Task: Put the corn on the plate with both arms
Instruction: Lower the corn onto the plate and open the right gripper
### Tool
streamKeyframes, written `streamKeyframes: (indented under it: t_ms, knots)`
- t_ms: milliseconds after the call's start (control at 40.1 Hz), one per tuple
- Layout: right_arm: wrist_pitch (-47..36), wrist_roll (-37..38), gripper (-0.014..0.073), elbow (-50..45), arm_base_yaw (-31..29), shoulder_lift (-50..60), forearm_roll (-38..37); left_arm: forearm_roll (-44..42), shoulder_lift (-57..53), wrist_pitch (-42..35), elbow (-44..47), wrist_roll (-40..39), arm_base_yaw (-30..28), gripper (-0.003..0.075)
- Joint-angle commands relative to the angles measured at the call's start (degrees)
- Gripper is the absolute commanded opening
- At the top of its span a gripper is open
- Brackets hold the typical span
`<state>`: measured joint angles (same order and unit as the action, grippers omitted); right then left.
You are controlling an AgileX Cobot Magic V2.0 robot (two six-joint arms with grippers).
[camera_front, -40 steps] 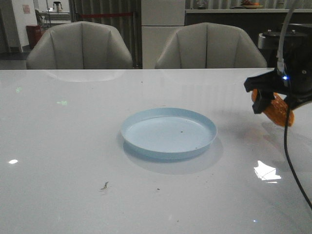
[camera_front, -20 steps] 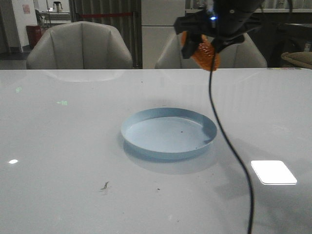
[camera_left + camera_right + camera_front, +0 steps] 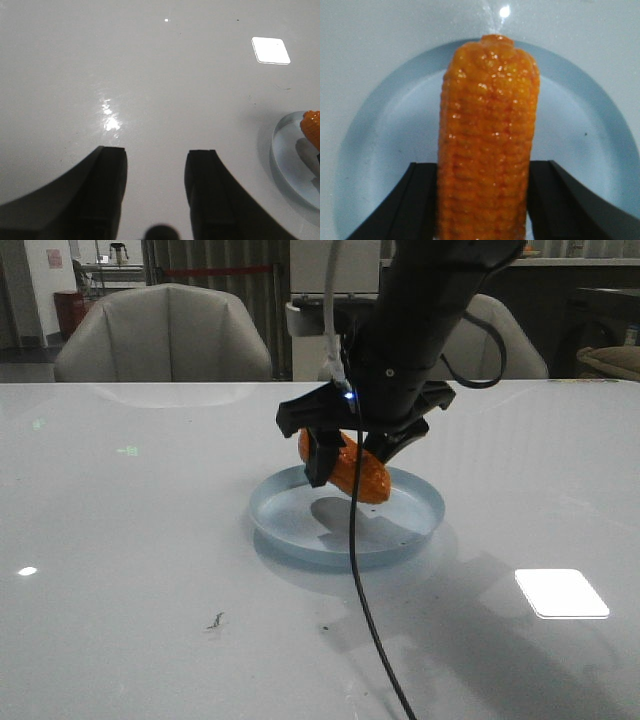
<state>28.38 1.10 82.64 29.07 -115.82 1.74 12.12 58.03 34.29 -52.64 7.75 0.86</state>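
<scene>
My right gripper (image 3: 352,452) is shut on the orange corn (image 3: 358,471) and holds it tilted just above the pale blue plate (image 3: 285,525) in the middle of the table. In the right wrist view the corn (image 3: 487,130) stands between the black fingers (image 3: 420,200) over the plate (image 3: 385,130). My left gripper (image 3: 156,165) is open and empty over bare white table, out of the front view. In the left wrist view the plate's edge (image 3: 285,155) and a bit of corn (image 3: 312,126) show at one side.
Two beige chairs (image 3: 165,335) stand behind the white table. The right arm's black cable (image 3: 372,630) hangs down toward the front edge. A bright light patch (image 3: 560,592) lies on the table at the right, and small dark specks (image 3: 214,621) at the front left.
The right arm has carried the corn from the far right of the table, up and over to the back, then down to just above the plate.
</scene>
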Motion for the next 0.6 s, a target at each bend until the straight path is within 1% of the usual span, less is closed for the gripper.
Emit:
streamKeyframes:
  t_ms: [0, 75, 100, 150, 300, 349, 424, 474, 574]
  knots:
    - [-2.25, -0.65, 0.0177, 2.0, -0.08, 1.92, -0.36, 1.0, -1.06, -4.41, -1.63, -0.15, -0.09, 0.0367]
    - [-2.28, -0.65, 0.0204, 2.0, -0.08, 0.9, -0.36, 1.0, -1.06, -4.41, -1.63, -0.15, -0.09, 0.0367]
    - [-2.28, -0.65, 0.0229, 2.0, -0.08, 0.66, -0.36, 1.0, -1.06, -4.41, -1.63, -0.15, -0.09, 0.0367]
    - [-2.32, -0.65, 0.0288, 2.0, -0.08, 0.3, -0.36, 1.0, -1.06, -4.41, -1.63, -0.15, -0.09, 0.0367]
    - [-2.69, -0.65, 0.0518, 2.09, -0.08, 0.23, -0.73, 1.0, -1.06, -4.3, -1.63, -0.15, -0.09, 0.0367]
    - [-2.57, -0.65, 0.0566, 2.25, -0.08, 0.23, -0.73, 1.0, -1.06, -4.22, -1.63, -0.15, -0.09, 0.0367]
    - [-1.11, -0.65, 0.0606, 3.21, -0.08, 0.23, -0.56, 1.0, -1.06, -4.19, -1.63, -0.15, -0.09, 0.0367]
    - [1.44, -0.65, 0.0604, 4.5, -0.08, 0.3, -0.45, 1.0, -1.06, -4.19, -1.63, -0.15, -0.09, 0.0367]
    - [9.28, -0.65, 0.0604, 8.85, -0.2, 1.31, -1.01, 1.0, -1.06, -4.19, -1.63, -0.15, -0.09, 0.0367]
